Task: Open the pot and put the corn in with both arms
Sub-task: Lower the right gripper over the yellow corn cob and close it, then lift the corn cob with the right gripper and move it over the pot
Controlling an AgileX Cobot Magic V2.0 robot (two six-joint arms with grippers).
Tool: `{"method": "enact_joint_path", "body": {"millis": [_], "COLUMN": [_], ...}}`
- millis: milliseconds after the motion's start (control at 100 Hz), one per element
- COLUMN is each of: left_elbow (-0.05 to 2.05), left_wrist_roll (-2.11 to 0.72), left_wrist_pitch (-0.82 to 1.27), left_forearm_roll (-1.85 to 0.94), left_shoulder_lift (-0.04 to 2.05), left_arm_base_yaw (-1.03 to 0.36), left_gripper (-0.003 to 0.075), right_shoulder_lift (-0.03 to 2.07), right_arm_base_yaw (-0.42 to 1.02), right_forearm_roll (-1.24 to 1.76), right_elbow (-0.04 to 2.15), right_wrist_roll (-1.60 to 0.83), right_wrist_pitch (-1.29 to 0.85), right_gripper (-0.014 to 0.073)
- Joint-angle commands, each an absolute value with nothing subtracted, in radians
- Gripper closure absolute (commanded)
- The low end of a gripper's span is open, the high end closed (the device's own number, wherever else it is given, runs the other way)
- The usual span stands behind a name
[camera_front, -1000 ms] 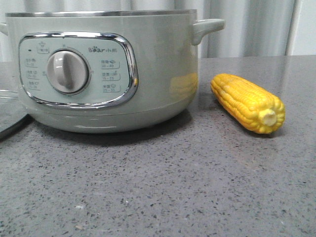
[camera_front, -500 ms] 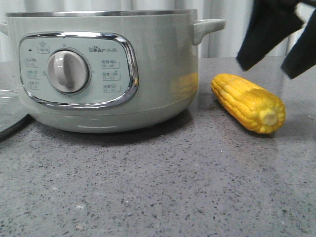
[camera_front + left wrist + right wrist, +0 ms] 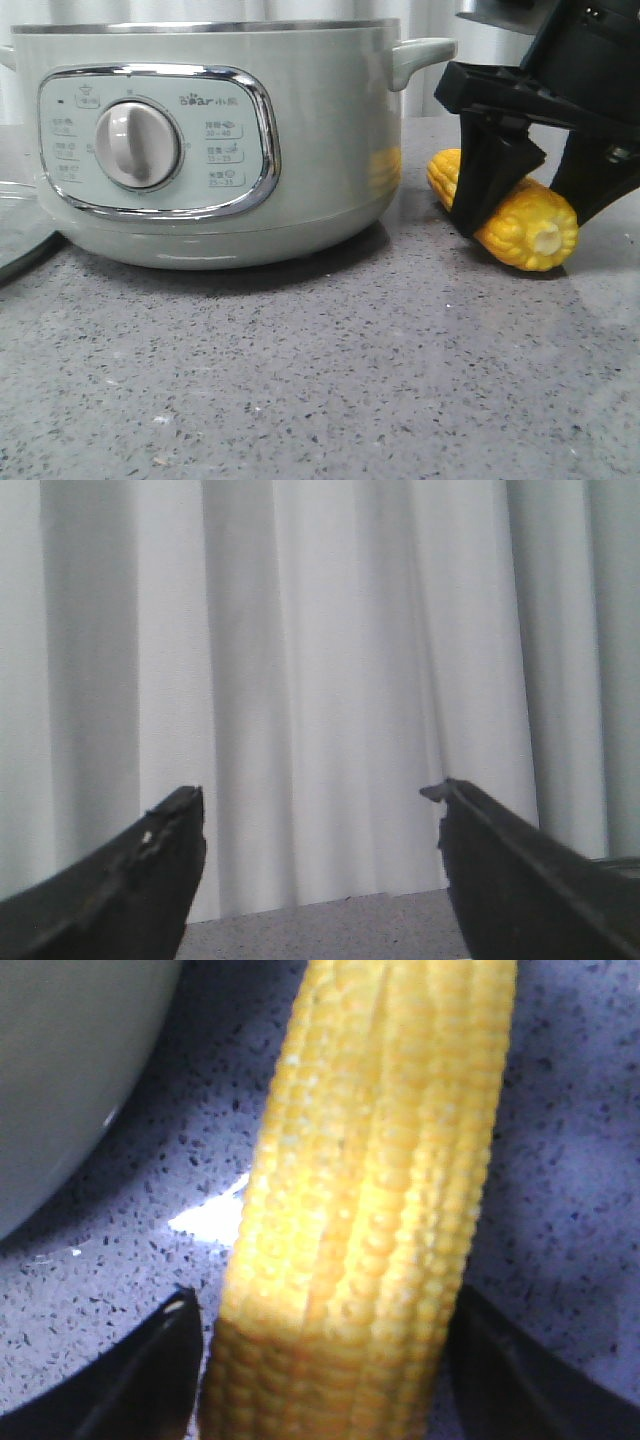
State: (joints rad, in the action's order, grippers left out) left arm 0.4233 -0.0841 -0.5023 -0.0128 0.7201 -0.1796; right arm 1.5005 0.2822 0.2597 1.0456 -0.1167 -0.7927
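Corn (image 3: 525, 222) on table (image 3: 320, 380), right of pot (image 3: 210, 140). Right gripper (image 3: 540, 200) straddles corn, fingers (image 3: 492, 180) spread either side, contact not discernible. Left gripper (image 3: 320, 820) open, empty, facing curtain (image 3: 320, 660).

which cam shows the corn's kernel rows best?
Right wrist view: the corn fills the frame between the open right gripper, rows sharp. Front view shows the corn whole but small, partly behind a finger. Left wrist view shows curtain, a strip of countertop and the open left gripper.
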Motion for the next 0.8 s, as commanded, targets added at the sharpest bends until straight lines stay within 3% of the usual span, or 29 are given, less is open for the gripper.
{"method": "enact_joint_path", "body": {"millis": [0, 90, 240, 660, 790], "left_elbow": [0.457, 0.457, 0.457, 0.457, 0.457], "left_wrist_roll": [-0.080, -0.080, -0.080, -0.080, -0.080], "left_wrist_pitch": [-0.574, -0.574, -0.579, -0.580, -0.580], "left_forearm_roll": [-0.011, -0.011, -0.011, -0.011, -0.011], "left_shoulder_lift": [0.716, 0.716, 0.716, 0.716, 0.716], "left_arm_base_yaw": [-0.181, -0.181, -0.181, -0.181, -0.181], "left_gripper": [0.0283, 0.0283, 0.0283, 0.0283, 0.0283], "right_shoulder_lift": [1.471, 1.471, 1.471, 1.257, 1.170], "right_arm_base_yaw": [0.284, 0.284, 0.282, 0.089, 0.090], "right_forearm_roll": [0.272, 0.272, 0.259, 0.135, 0.131], "right_elbow": [1.079, 1.079, 1.079, 1.080, 1.111], "right_wrist_roll": [-0.116, -0.116, -0.116, -0.075, -0.086], "right_wrist_pitch": [-0.769, -0.787, -0.827, -0.922, -0.922], "right_gripper": [0.0287, 0.0440, 0.0568, 0.0573, 0.0573]}}
